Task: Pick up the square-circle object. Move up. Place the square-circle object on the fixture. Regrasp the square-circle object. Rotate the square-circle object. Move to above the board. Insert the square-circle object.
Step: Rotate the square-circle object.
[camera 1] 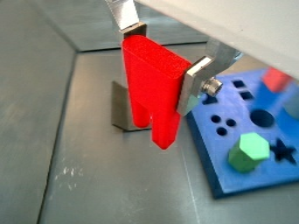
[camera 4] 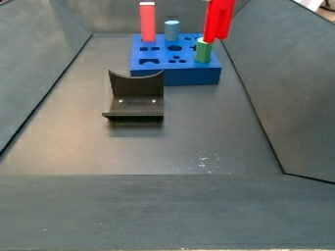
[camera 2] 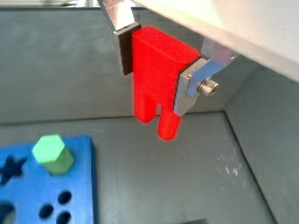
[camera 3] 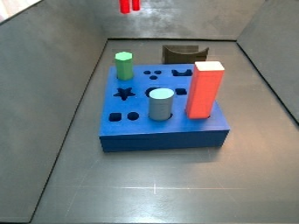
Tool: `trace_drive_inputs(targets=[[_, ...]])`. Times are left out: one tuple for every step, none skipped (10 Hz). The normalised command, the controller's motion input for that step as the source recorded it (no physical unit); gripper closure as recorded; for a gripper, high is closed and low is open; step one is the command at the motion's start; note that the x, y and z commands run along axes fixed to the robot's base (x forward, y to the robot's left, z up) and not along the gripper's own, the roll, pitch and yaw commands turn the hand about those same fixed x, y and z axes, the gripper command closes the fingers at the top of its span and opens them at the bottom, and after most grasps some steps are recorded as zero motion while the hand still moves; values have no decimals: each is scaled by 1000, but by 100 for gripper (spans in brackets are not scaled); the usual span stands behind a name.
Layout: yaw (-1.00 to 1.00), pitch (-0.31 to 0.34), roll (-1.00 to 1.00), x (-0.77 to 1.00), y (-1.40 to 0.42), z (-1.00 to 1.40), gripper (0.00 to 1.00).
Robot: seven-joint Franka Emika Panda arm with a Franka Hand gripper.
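While the gripper [camera 1: 163, 54] hangs high above the floor, its silver fingers [camera 1: 197, 74] are clamped on the square-circle object [camera 1: 155, 87], a bright red peg held upright with its lower end free in the air. Both wrist views show the plates pressing its opposite sides; in the second, the gripper [camera 2: 162, 54] grips the upper part of the peg [camera 2: 158, 83], and a notch splits the peg's lower end into two legs of equal length.

In a side view the peg [camera 3: 128, 5] shows only at the upper edge of the frame, well above everything else. In a side view from the opposite end it [camera 4: 220, 18] hangs over the far part of the bin, near the board [camera 4: 177, 57].

Fixture [camera 4: 133, 96]: dark bracket on the grey floor [camera 4: 157, 147], apart from the board, nothing on it. It also shows under the held peg in a wrist view [camera 1: 122, 105].

Board [camera 3: 163, 122]: blue slab with dark cut-outs. Standing in it: green peg [camera 3: 122, 65], grey-blue cylinder [camera 3: 160, 103], tall red-orange block [camera 3: 205, 89]. Star hole [camera 3: 122, 94] open.
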Motion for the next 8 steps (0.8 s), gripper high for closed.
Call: trace_drive_inputs(targets=[[-1000,30,-54,1,8,2,100],[-1000,33,-60,0,10,2,100],[-1000,36,-65,0,10,2,100],[-1000,43,-77,0,11,3,100],[-1000,52,-93,0,12,3,100],[-1000,62,-113,1,12,4,100],[-941,74,-135,1,13,5,100],[-693,73,-135,1,13,7,100]])
